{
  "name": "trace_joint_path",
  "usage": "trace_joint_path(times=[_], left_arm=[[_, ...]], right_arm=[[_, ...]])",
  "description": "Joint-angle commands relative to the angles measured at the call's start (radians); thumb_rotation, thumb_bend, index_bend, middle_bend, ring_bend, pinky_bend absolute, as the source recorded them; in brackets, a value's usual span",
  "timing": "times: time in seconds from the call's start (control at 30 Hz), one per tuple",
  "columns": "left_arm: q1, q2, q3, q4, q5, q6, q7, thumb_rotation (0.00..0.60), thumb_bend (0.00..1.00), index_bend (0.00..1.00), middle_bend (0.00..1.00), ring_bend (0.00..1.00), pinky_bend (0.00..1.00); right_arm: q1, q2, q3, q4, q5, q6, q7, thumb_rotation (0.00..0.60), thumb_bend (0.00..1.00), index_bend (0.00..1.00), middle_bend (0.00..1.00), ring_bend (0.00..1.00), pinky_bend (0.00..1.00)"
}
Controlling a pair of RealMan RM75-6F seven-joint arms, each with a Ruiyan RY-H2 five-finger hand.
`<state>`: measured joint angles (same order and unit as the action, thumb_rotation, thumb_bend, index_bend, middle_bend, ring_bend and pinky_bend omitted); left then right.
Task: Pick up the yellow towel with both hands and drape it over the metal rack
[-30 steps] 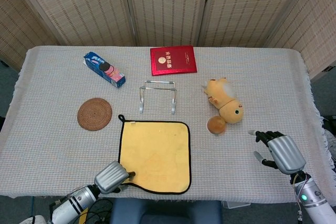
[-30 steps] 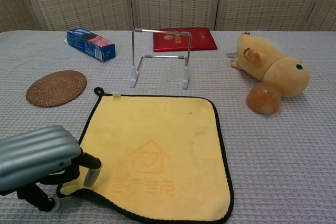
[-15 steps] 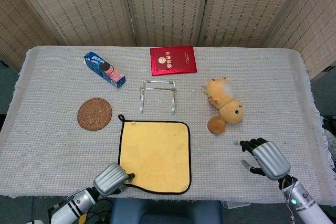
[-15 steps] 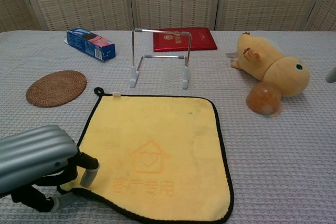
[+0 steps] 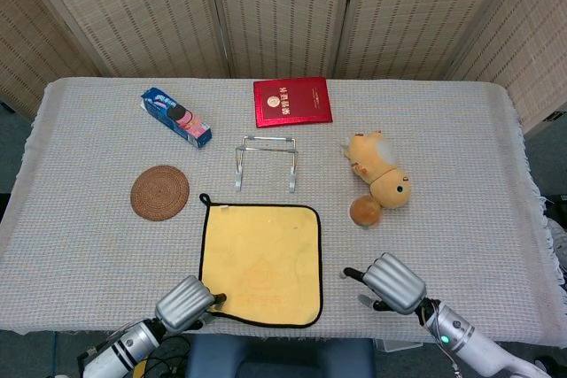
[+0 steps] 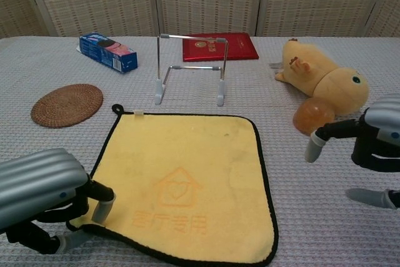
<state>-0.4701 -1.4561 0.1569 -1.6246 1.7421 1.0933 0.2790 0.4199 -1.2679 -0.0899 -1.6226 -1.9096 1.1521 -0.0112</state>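
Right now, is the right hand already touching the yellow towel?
No. In the head view the right hand hovers beside the yellow towel, with bare tablecloth between them.

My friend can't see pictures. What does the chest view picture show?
A yellow towel lies flat on a grey table, with the left robot hand at its near left corner and the right robot hand open, off to its right. Behind it stand a metal rack, a plush duck, a woven coaster, a blue box and a red booklet.
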Motion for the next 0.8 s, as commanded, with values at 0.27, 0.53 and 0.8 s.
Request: trace_joint_path(times=[0.27, 0.53, 0.8], left_arm=[[0.008, 0.003, 0.002, 0.0, -0.015, 0.0, 0.002, 0.6, 0.47, 0.63, 1.0, 0.92, 1.0], [0.011, 0.002, 0.004, -0.003, -0.017, 0.001, 0.002, 0.6, 0.47, 0.63, 1.0, 0.92, 1.0], [0.011, 0.006, 0.003, -0.011, -0.029, -0.01, 0.014, 0.6, 0.47, 0.62, 1.0, 0.92, 1.0]], right_arm=[[0.075, -0.123, -0.021, 0.023, -0.003, -0.106, -0.028, 0.6, 0.24, 0.43, 1.0, 1.0, 1.0], [0.103, -0.191, -0.025, 0.069, 0.017, -0.13, -0.029, 0.6, 0.24, 0.47, 1.0, 1.0, 1.0], [0.106, -0.244, -0.046, 0.126, 0.005, -0.091, -0.008, 0.6, 0.16, 0.49, 1.0, 1.0, 1.0]])
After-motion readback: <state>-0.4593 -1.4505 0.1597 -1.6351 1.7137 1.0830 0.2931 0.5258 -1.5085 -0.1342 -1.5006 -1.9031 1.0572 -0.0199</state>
